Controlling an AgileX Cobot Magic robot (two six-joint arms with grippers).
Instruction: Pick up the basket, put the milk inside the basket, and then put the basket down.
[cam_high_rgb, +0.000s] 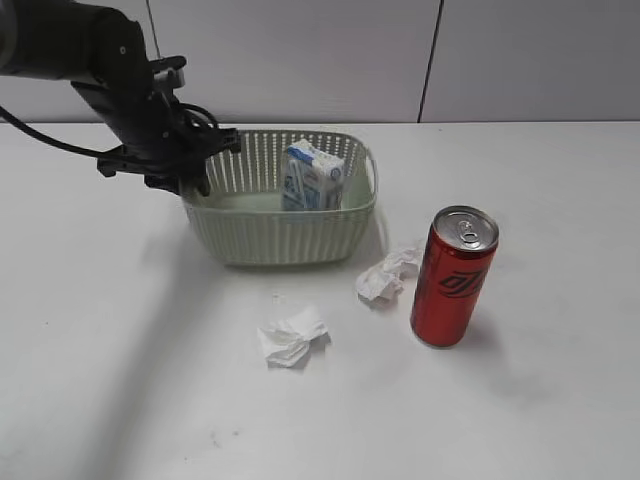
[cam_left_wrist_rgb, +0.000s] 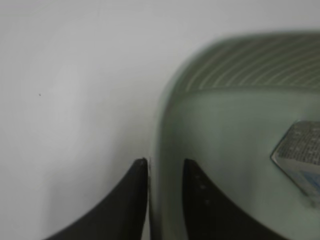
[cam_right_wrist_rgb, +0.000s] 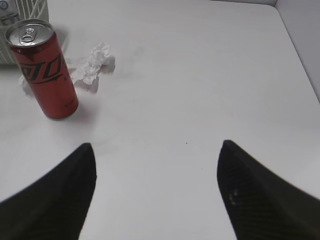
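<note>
Basket (cam_high_rgb: 285, 240) work is nearing its finish, with the milk (cam_high_rgb: 312, 178) already standing upright inside the green tub, leaning toward its far right corner, well to the right of the left gripper (cam_high_rgb: 195, 165). That gripper is opening around the basket's left rim; in the left wrist view its two dark fingers (cam_left_wrist_rgb: 132, 200) are sitting almost closed, one outside the wall and one inside, with the thin plastic edge (cam_left_wrist_rgb: 155, 200) running up between them. The carton's printed corner (cam_left_wrist_rgb: 300, 150) is showing just ahead and to the right of those fingers.

Whether the basket is resting on the table (cam_high_rgb: 120, 380) or hanging slightly above it is hard to say; a shadow is lying beneath it, and its base looks close to the surface. Judging by this, the pick-up and the loading are done, and what is left is setting the basket down, if it is not down already, and finishing letting go.

The right gripper (cam_right_wrist_rgb: 155, 165) is hovering with its fingers spread wide and holding nothing, over bare table. A red can (cam_right_wrist_rgb: 42, 67) and a crumpled tissue (cam_right_wrist_rgb: 92, 62) are lying ahead of it to its left; another tissue (cam_high_rgb: 292, 338) is sitting in front of the basket.
</note>
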